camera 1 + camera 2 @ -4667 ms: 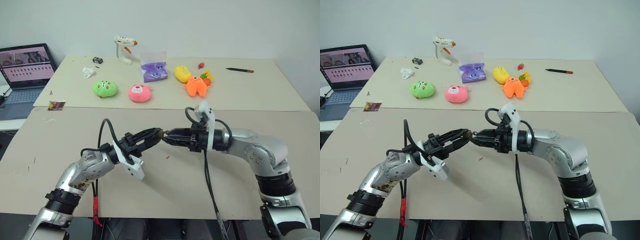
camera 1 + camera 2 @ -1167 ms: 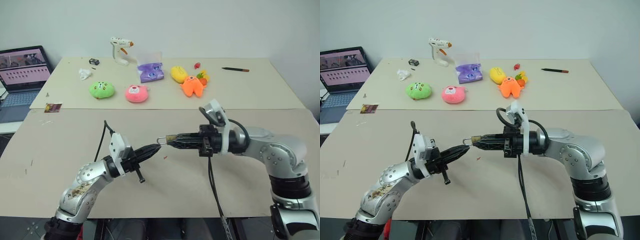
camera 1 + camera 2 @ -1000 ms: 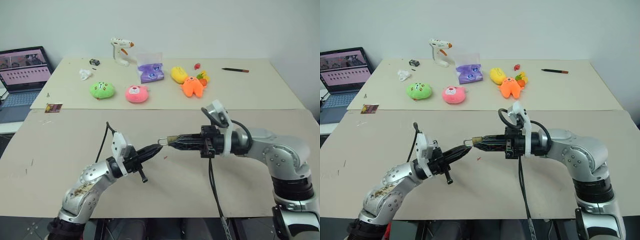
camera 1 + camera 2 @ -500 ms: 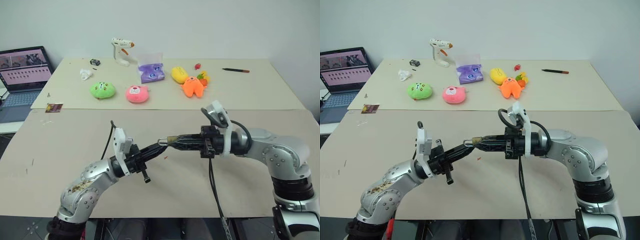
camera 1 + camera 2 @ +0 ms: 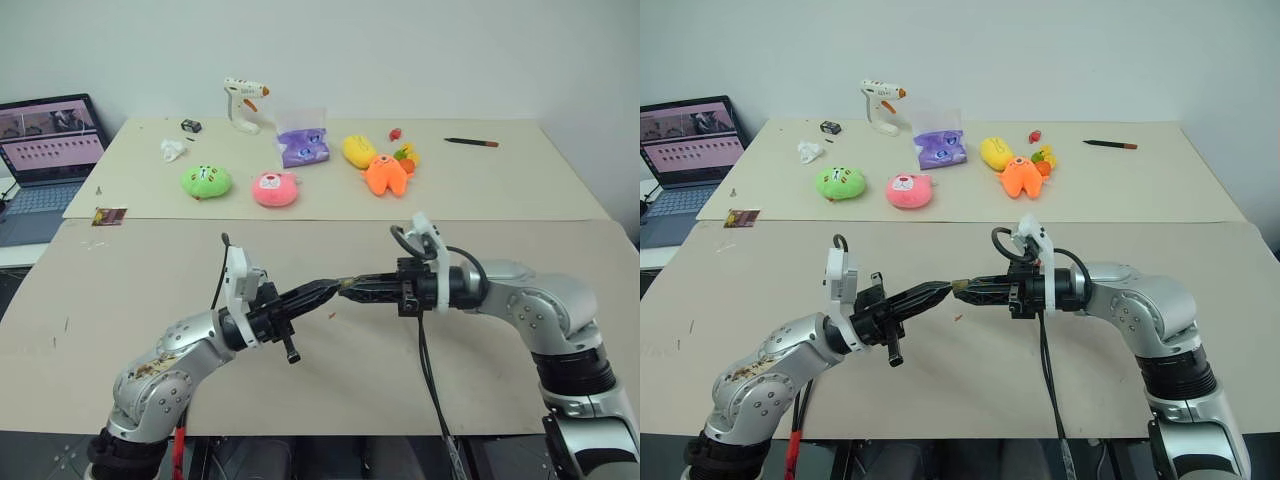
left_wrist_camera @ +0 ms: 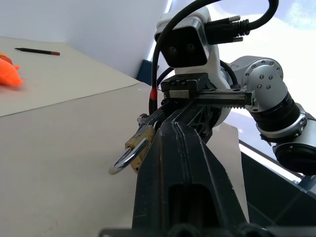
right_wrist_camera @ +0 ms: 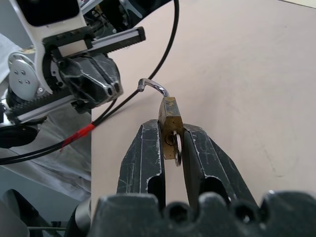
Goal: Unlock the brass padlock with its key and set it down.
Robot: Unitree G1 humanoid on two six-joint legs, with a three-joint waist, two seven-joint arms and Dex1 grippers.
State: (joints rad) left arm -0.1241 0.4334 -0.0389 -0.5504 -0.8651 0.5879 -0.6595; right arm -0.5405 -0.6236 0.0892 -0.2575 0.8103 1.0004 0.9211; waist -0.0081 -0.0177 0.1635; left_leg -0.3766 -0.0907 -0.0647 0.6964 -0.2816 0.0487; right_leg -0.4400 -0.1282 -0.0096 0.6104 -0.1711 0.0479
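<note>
My right gripper (image 7: 170, 127) is shut on the brass padlock (image 7: 169, 114) and holds it above the near table, pointing left. The padlock's thin shackle (image 7: 152, 87) sticks out past the fingertips, and one end looks free of the body. The key (image 7: 177, 149) sits in the padlock's underside, between the fingers. My left gripper (image 5: 330, 288) is shut and points right. Its tip is close beside the padlock (image 6: 139, 143), with a gap to the shackle (image 6: 123, 162). I cannot tell whether it pinches anything. Both grippers are close together mid-air over the table's middle (image 5: 952, 289).
The far table holds a green plush (image 5: 206, 181), a pink plush (image 5: 276, 187), a yellow plush (image 5: 358, 150), an orange plush (image 5: 385, 175), a purple bag (image 5: 303, 145), a glue gun (image 5: 243, 102) and a pencil (image 5: 470, 142). A laptop (image 5: 45, 150) stands at the left. A small red speck (image 5: 957, 318) lies on the near table.
My left gripper has risen and its tip has closed in on the padlock's shackle. My right gripper has dipped a little, with the padlock still in it.
</note>
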